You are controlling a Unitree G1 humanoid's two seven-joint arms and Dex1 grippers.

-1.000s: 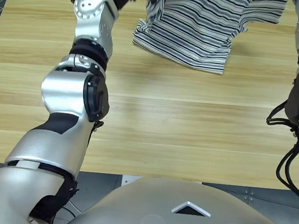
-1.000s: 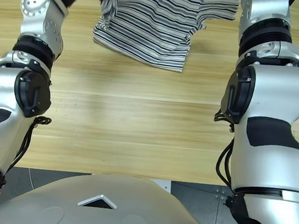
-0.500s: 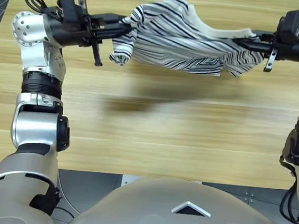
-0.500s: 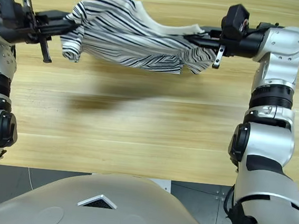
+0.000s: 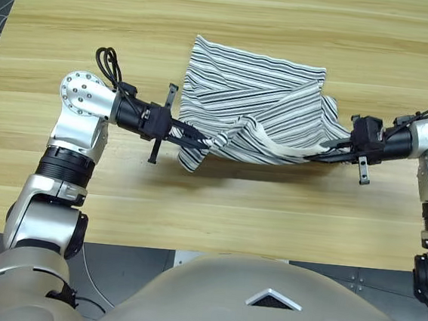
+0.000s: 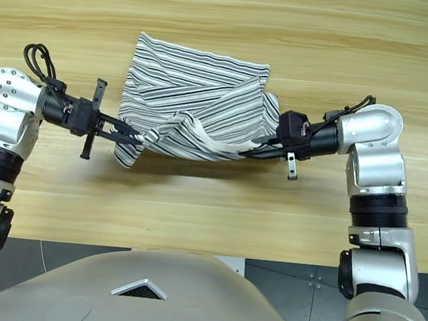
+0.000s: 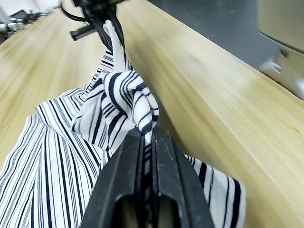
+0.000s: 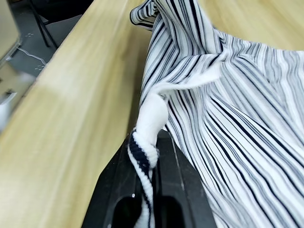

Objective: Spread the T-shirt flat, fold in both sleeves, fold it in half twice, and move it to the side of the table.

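While the left tool (image 5: pixel 201 139) and right tool (image 5: pixel 319 151) each pinch a near corner of the striped T-shirt (image 5: pixel 251 88), lying central on the worktop (image 5: pixel 233 200) with its near edge bunched, an uneven release could trap folds underneath.

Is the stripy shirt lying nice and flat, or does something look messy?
It looks messy. The T-shirt is not flat: its near edge is bunched and twisted where the left tool and the right tool pinch it, and a slanting crease runs across it. Its far part lies on the table.
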